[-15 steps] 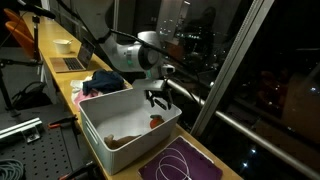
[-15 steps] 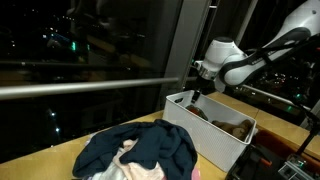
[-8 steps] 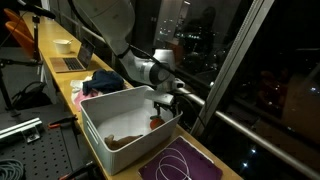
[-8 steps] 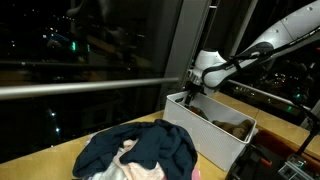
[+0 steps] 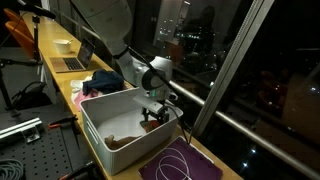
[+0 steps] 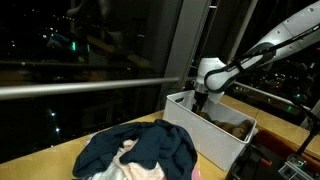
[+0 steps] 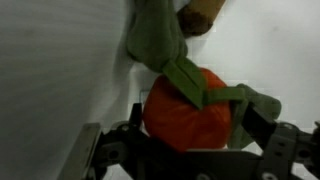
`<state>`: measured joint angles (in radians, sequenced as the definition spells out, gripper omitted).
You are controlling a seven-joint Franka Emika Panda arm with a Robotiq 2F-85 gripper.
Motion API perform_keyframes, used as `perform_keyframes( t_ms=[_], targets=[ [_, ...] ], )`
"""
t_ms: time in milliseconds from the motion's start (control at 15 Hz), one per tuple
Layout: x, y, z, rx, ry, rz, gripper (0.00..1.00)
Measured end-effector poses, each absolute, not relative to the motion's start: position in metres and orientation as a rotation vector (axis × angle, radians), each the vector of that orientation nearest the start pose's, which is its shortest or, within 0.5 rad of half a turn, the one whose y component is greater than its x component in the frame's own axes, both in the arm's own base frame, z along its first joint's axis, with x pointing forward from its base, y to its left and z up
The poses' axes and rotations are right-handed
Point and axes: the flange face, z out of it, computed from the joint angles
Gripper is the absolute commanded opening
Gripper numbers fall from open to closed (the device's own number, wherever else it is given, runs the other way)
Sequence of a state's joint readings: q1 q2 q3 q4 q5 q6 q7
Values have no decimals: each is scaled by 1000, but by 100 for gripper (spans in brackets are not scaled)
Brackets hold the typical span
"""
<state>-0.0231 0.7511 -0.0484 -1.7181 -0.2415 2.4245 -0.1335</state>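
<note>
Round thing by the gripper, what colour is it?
The round thing is orange; the wrist view shows it best.

A heap of dark blue clothes (image 6: 150,145) lies on the yellow table (image 5: 60,82) just beside the white bin (image 5: 100,130), with some pale pink cloth (image 6: 135,168) under it. At the opposite end of the bin lies a purple mat (image 5: 205,170) with a looped white cable (image 5: 176,158) on it. A laptop (image 5: 68,63) lies further back on the table.
</note>
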Motion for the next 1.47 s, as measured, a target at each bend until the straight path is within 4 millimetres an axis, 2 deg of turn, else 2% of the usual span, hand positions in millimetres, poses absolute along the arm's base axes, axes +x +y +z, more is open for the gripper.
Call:
perform_keyframes(
  t_ms=[67, 333, 533, 667, 733, 867, 933, 1067, 1267, 1467],
  targets=[
    [655, -44, 143, -3284, -425, 131, 72],
    [631, -36, 122, -3254, -410, 207, 42],
    [623, -30, 130, -3243, -408, 190, 22],
    [615, -27, 146, -3241, -412, 176, 8],
    [612, -25, 158, -3241, -416, 162, 2],
    [606, -17, 192, -3244, -432, 103, 6],
    [603, -11, 213, -3246, -446, 60, 2],
    [600, 6, 259, -3249, -488, -43, 5],
    [595, 44, 331, -3246, -595, -205, 5],
    [584, 100, 396, -3234, -735, -318, 5]
  ],
)
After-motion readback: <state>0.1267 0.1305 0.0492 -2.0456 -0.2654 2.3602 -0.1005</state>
